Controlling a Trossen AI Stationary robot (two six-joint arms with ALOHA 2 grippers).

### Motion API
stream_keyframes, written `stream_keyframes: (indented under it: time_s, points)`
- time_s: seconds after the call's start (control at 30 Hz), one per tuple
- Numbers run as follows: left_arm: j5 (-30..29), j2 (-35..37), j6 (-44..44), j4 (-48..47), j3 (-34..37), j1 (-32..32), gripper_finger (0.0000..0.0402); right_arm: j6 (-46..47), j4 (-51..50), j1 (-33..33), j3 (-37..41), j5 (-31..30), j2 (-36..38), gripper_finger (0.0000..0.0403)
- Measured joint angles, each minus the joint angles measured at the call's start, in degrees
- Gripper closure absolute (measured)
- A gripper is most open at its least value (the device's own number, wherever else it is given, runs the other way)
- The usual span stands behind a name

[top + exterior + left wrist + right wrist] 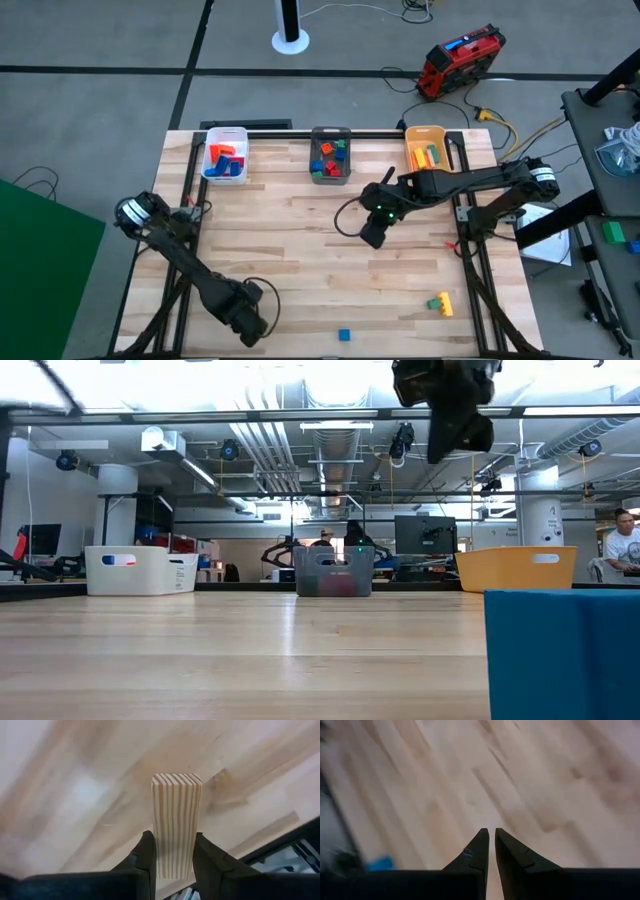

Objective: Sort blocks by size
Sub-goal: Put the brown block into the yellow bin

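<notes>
**Left hand pinches a wooden block; right hand hangs empty over mid-surface**

Your left arm reaches down the left side of the surface (300,250) to its near edge, where the left hand (250,322) sits low. Only the left wrist view shows what it holds: a plain wood block (176,822), pale with fine straight grain lines, squeezed between the two dark fingers (145,852) and sticking out past them.

Your right arm stretches in from the right edge, elbow bent, with the right hand (372,235) over the middle of the surface. In the right wrist view its fingers (479,851) are pressed almost together with nothing between them.

From above you see three bins along the far edge: a white bin (226,136) holding red, orange and blue blocks, a grey bin (330,132) holding mixed colours, and an orange bin (425,133) holding yellow and green bars. A blue cube (344,335) lies alone at the near edge, filling the low view's right corner. A yellow block (445,303) and a green block (434,302) lie touching near the right edge.
</notes>
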State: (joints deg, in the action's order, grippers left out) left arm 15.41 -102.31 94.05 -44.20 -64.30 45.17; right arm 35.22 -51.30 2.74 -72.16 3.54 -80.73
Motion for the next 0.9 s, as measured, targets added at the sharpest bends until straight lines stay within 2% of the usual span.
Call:
stream_keyframes:
  time_s: [0.2, 0.33, 0.53, 0.67, 0.9]
  points:
    - [-8.8, 2.7, -8.1, -13.8, -7.6, -2.4, 0.0335, 15.0, 9.5, -0.4, 0.2, 3.3, -0.4, 0.038]
    - [-17.3, 3.3, -20.9, -21.5, -13.8, -5.8, 0.0335, 16.5, 16.4, -0.7, 0.2, 6.3, -1.6, 0.038]
    - [-27.1, 3.4, -39.2, -24.2, -19.3, -13.4, 0.0334, 17.4, 23.6, -0.8, -1.8, 7.4, -4.1, 0.0369]
    - [-32.4, 3.4, -48.2, -24.2, -21.2, -18.1, 0.0333, 17.3, 23.6, -0.8, -3.5, 7.0, -5.8, 0.0332]
    - [-34.2, 3.3, -60.8, -22.2, -25.5, -25.2, 0.0332, 17.3, 26.8, -0.8, -5.8, 7.0, -8.8, 0.0245]
